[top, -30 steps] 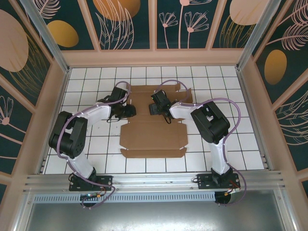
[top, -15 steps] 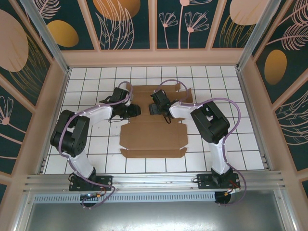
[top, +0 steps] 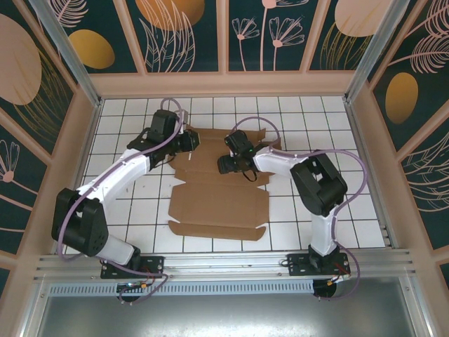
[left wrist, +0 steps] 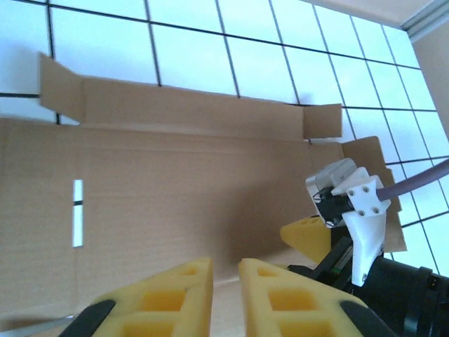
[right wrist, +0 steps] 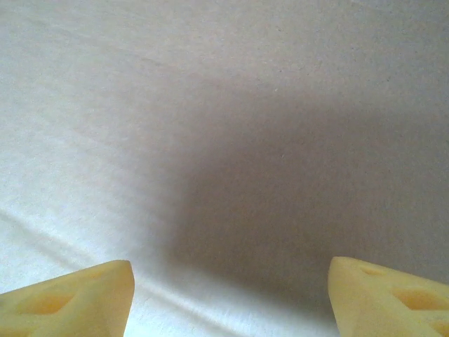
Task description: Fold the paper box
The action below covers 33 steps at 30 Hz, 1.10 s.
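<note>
Two shifts: left tool [left wrist: 224, 268] farther, nearly clenched; paper box [top: 217, 207] skewed; right tool [right wrist: 231, 295] released.

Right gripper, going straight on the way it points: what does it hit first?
The box: its cardboard lies straight ahead of the right gripper, whose jaws stand open. It looks close, though depth is unclear.

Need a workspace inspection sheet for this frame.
Surface: white tiled table.
Job's things: box, a brown sheet lying open, flaps out, not yet folded.
Clutter: nothing seen.
Pincers: left pincer pads close together over the box, hold unclear; right pincer open over the box.
Cables: purple cable on each arm, looping loosely.
Surroundings: leaf-pattern walls; metal rail at the near edge.
</note>
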Each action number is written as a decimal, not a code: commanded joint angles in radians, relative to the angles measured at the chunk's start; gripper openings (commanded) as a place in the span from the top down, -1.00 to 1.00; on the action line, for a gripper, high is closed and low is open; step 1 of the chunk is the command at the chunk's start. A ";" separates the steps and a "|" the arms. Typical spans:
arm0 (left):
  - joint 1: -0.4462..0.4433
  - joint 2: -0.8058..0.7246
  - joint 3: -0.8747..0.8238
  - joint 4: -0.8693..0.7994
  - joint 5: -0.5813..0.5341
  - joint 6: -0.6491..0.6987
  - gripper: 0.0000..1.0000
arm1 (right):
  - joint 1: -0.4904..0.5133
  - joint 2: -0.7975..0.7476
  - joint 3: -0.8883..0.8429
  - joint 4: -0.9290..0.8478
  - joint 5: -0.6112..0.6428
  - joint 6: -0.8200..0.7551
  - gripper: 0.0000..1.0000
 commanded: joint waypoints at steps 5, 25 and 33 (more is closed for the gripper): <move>-0.103 0.070 -0.015 0.048 -0.031 -0.011 1.00 | -0.050 -0.152 -0.038 0.003 -0.041 0.033 -0.45; -0.107 0.533 0.092 0.043 -0.029 -0.156 1.00 | -0.186 0.049 0.010 0.024 -0.170 -0.005 -0.38; -0.104 0.649 0.157 -0.012 -0.072 -0.142 1.00 | -0.204 0.159 0.061 -0.026 -0.137 -0.020 -0.34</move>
